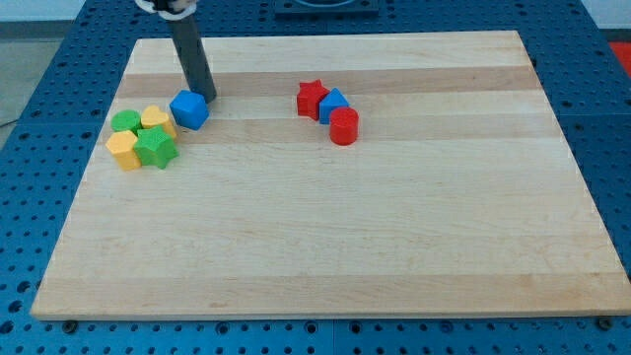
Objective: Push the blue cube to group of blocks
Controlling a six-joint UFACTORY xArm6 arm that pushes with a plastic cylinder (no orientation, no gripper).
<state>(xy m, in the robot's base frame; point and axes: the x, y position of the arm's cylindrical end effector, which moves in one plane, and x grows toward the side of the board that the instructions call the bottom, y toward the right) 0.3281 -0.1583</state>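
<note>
The blue cube (189,108) sits on the wooden board (325,227) at the view's upper left. My tip (208,98) is just to the cube's upper right, touching or almost touching it. Just left of the cube lies a group of blocks: a green round block (125,121), a yellow heart-like block (154,118), a yellow block (123,150) and a green star (155,148). The cube stands close to the yellow heart-like block, with a narrow gap.
A second cluster lies at the view's top centre: a red star (313,99), a blue block (333,104) and a red cylinder (344,126). Blue perforated table surrounds the board.
</note>
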